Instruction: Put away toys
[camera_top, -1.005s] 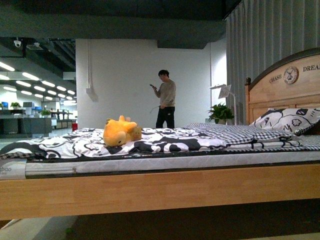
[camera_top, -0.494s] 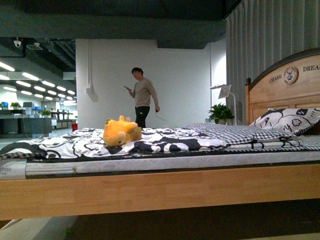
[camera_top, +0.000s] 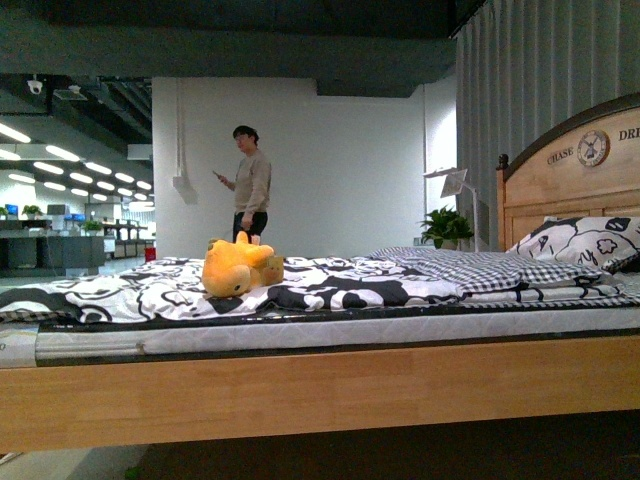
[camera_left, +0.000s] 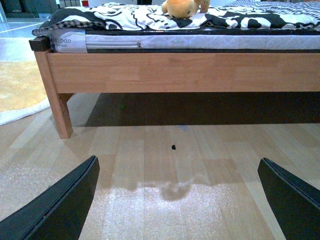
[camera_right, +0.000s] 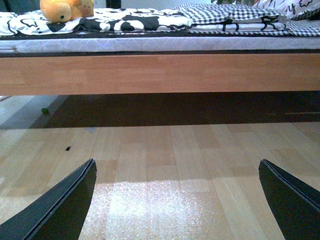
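**Man (camera_top: 250, 185) further left; toy (camera_top: 240, 268) unmoved on the bed (camera_top: 300, 392)**

The man behind the bed has walked left along the white wall over the last second. From the front he now stands just behind the toy, looking down at something in his raised hand. My front view has slid a little as well, so the headboard (camera_top: 570, 185) sits nearer the right edge than before. The toy has not shifted on the bedding.

The toy is a yellow-orange plush. It lies on the black-and-white quilt (camera_top: 340, 288), toward the end of the bed away from the headboard. It is well apart from the pillow (camera_top: 585, 240), which is propped against the headboard. A folded checked blanket (camera_top: 470, 265) lies on the quilt between toy and pillow. Beyond the bed, near the headboard, stand a potted plant (camera_top: 447, 225) and a lamp (camera_top: 455, 182).

My left claw (camera_left: 178, 158) is spread wide with nothing between its fingers. It hangs low over the wooden floor (camera_left: 150, 145) and faces the bed's side rail. Its camera shows the toy up on the mattress, far off. It also shows a pale rug (camera_left: 15, 90) on the floor beside the bed's corner leg.

My right claw (camera_right: 177, 160) is spread just as wide and holds nothing. It too sits low over the floor, facing the rail. Both claws are well apart from the toy.
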